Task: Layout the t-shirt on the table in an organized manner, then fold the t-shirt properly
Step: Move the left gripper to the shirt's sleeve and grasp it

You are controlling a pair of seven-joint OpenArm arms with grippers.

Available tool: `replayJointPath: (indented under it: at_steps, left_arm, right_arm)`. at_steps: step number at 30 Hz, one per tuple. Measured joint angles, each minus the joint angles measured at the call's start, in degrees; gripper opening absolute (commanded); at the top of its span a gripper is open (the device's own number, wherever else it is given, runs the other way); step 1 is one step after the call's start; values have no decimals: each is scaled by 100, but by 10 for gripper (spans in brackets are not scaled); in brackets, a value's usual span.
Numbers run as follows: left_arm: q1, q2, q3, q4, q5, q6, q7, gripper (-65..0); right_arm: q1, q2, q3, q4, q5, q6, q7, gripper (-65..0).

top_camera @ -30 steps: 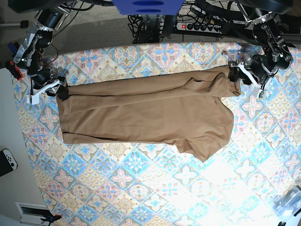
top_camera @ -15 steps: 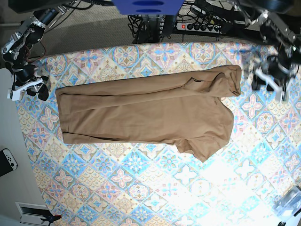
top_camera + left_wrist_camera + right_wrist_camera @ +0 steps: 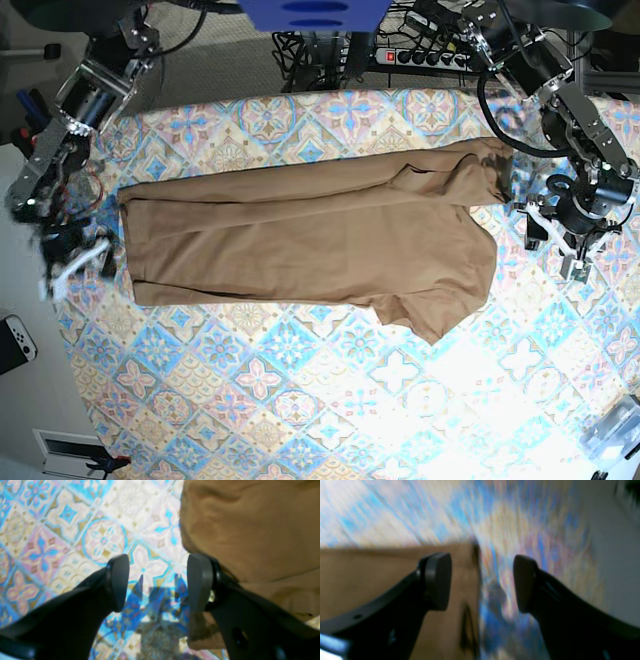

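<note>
The tan-brown t-shirt (image 3: pixel 300 235) lies flat across the table (image 3: pixel 330 400), its far part folded over lengthwise, with one sleeve (image 3: pixel 440 305) pointing toward the front. My left gripper (image 3: pixel 553 243) is open and empty just off the shirt's right end. In the left wrist view the left gripper (image 3: pixel 158 582) is over bare table (image 3: pixel 75 530), with the t-shirt (image 3: pixel 250 530) beside its right finger. My right gripper (image 3: pixel 85 262) is open and empty at the shirt's left end. In the blurred right wrist view the right gripper (image 3: pixel 482 582) straddles the edge of the t-shirt (image 3: pixel 370 567).
A power strip (image 3: pixel 430 55) and cables lie behind the table. A white game controller (image 3: pixel 15 340) lies off the table's left edge. A clear plastic object (image 3: pixel 612 428) sits at the front right corner.
Both grippers let go of the shirt's far corners, moved outward, then came toward the front along the shirt's two ends. The shirt has stayed where it lay.
</note>
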Motion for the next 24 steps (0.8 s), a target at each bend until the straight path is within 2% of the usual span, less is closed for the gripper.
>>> replayJointPath:
  at_steps: [3,7,12,17,22,24]
  left_arm:
    - [-81,57,11,0,15,-20,-7,-294]
    - [-44,90,0,0,35,-20,-7,-294]
    - [-33,81,-7,-48,33,-7,-13,-294]
    - [-28,87,-7,-48,24,-20,-7,-294]
    - [-28,87,-7,-48,24,-22,-7,-294]
    - [-33,87,-7,-55,24,-20,-7,-294]
  right_arm:
    - [256,195,-426,-811,-33,31,354,-277]
    - [962,409,-984,-1773,238,72,1392,-277]
    - [1064,544,-1305,-2852,13,7,1574,-277]
    - [1585,636,-1633,-3650,151,37,2420,-277]
    - [1729,717,-1886,-4260,66,13,2559,-277]
    - [1840,732,-2037,-4496,94,11,2793,-277]
